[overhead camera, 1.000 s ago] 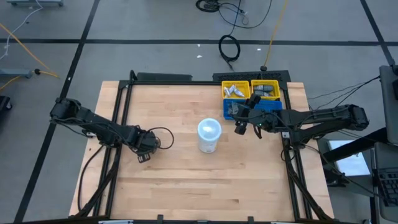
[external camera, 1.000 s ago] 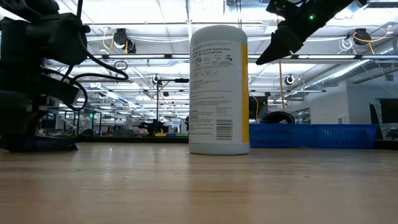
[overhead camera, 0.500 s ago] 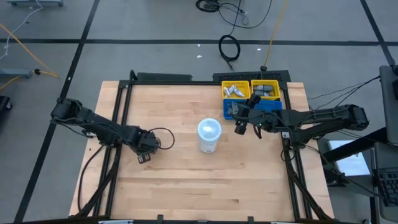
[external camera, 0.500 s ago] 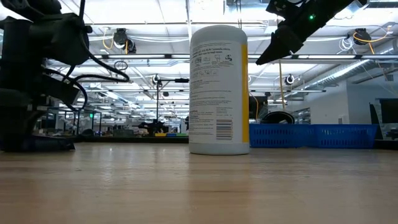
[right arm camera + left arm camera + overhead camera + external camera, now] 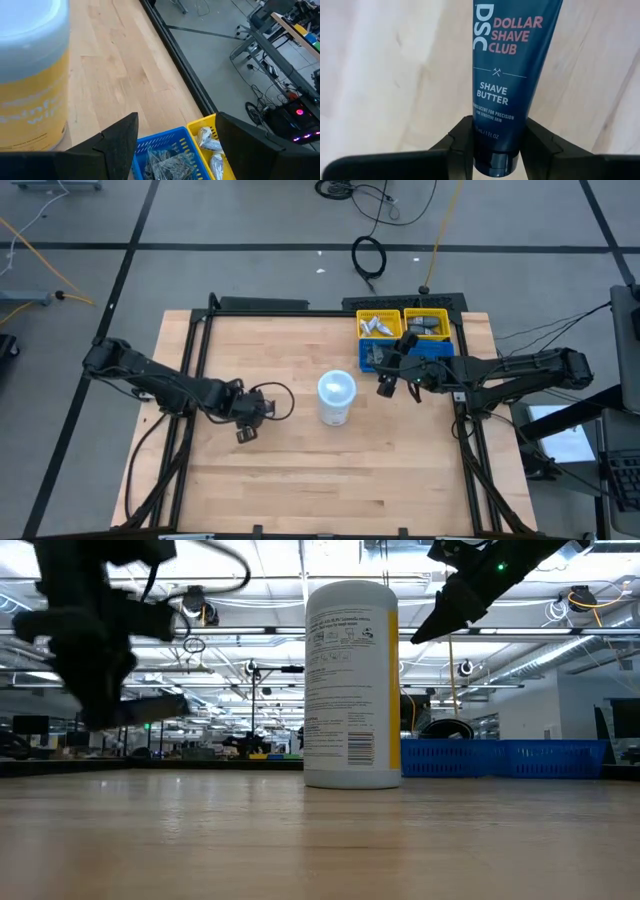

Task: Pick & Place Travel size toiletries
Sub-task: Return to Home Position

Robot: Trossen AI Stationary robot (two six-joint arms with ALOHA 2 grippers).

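Note:
A dark blue travel-size tube [image 5: 510,60] printed "Shave Butter" sits between the fingers of my left gripper [image 5: 497,145], which is shut on it. That gripper hangs over the table's left middle [image 5: 245,428], left of the white tub [image 5: 336,398]. In the low view the tube [image 5: 155,705] juts out sideways from the gripper [image 5: 105,712]. My right gripper [image 5: 386,385] stands open in the air right of the tub, beside the blue bin [image 5: 412,352]. More wrapped toiletries [image 5: 207,142] lie in the bins. My left gripper pinches the tube's cap end [image 5: 497,137], just above the dark cap [image 5: 495,167], between its two fingers [image 5: 461,145]. The fingers come from above, pointing steeply down, and lie across the tube. The tube is lifted clear of the table, close to level.
The tall white tub with a pale blue lid [image 5: 351,683] stands mid-table between the two arms. Two yellow bins [image 5: 380,323] [image 5: 428,323] and the blue bin sit at the far right. Bare wood [image 5: 320,480] stretches along the near side.
My left gripper has risen from the table top and moved toward the white tub, tipping a little on the way. The dark blue tube has come up with it and now hangs clear of the wood.

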